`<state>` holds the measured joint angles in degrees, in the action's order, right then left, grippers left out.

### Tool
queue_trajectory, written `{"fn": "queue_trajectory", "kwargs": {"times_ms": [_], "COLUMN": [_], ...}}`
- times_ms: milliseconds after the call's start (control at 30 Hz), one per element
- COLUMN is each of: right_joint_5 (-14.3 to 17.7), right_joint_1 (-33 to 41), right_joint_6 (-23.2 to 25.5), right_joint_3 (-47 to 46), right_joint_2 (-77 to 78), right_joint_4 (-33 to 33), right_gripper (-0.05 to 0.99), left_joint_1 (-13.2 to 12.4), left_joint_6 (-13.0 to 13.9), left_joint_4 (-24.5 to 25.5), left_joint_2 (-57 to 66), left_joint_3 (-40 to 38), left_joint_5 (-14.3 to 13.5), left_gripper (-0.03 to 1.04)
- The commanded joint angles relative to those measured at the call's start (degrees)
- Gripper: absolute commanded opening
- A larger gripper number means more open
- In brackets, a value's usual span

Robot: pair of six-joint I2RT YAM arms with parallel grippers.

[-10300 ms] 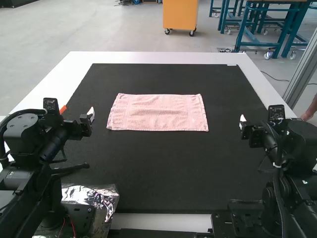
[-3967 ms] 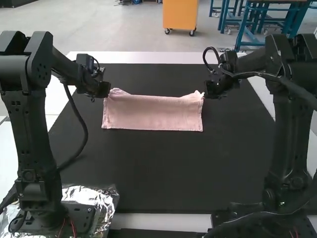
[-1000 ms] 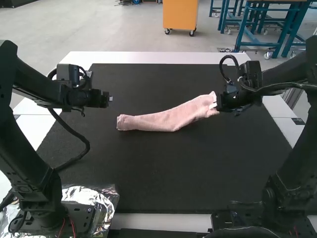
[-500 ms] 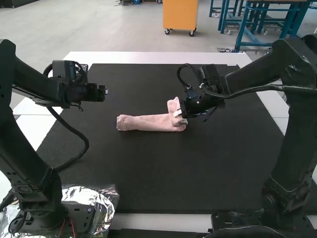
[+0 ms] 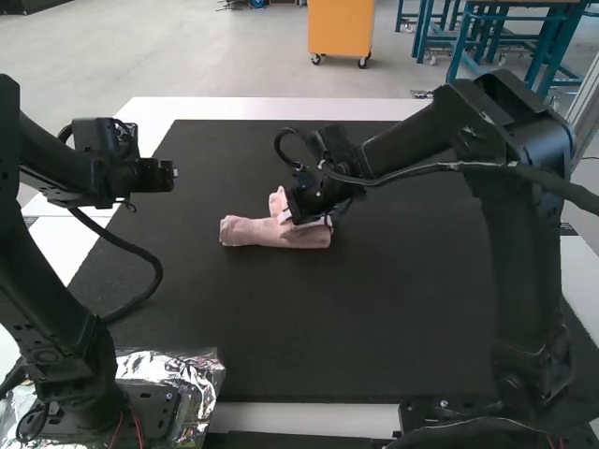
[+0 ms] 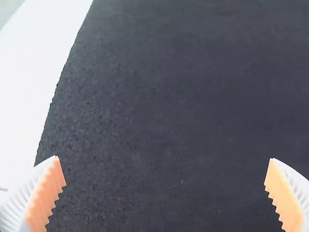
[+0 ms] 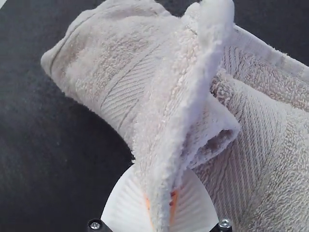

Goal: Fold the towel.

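Note:
In the high view, the pink towel [image 5: 251, 232] lies as a narrow folded strip, its right end doubled back over the rest. My right gripper [image 5: 298, 217] is at that folded-over end. The right wrist view has the towel [image 7: 130, 63] pinched as a ridge in my right gripper [image 7: 161, 200], shut on it. My left gripper [image 5: 175, 174] hangs over the mat's left side, apart from the towel. In the left wrist view, my left gripper [image 6: 165, 169] is open with only bare mat between its fingers.
A black mat [image 5: 356, 318] covers most of the white table [image 5: 271, 108]. Crumpled foil [image 5: 192, 369] lies around the left arm's base at the near left.
My right gripper has moved left, carrying the towel's right end over the strip, which is now shorter. My left gripper has drawn a little farther left, away from the towel.

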<state>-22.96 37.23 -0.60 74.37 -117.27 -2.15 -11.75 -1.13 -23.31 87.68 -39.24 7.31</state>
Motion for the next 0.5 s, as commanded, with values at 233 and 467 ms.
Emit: {"fn": "queue_trajectory", "kwargs": {"times_ms": [233, 467], "right_joint_5": [0.0, 0.0], "right_joint_1": [3.6, 5.3], "right_joint_6": [0.1, 0.2], "right_joint_3": [12.2, 17.9], "right_joint_2": [-7.6, -11.3], "right_joint_4": [-2.6, -3.9], "right_gripper": [-0.02, -0.02], "left_joint_1": [-2.7, -2.8], "left_joint_6": [2.1, 2.1], "left_joint_4": [-1.9, -2.3], "left_joint_2": [-0.7, 0.2], "left_joint_3": [1.5, 1.5], "left_joint_5": [1.4, 1.5], "left_gripper": [0.97, 0.97]}}
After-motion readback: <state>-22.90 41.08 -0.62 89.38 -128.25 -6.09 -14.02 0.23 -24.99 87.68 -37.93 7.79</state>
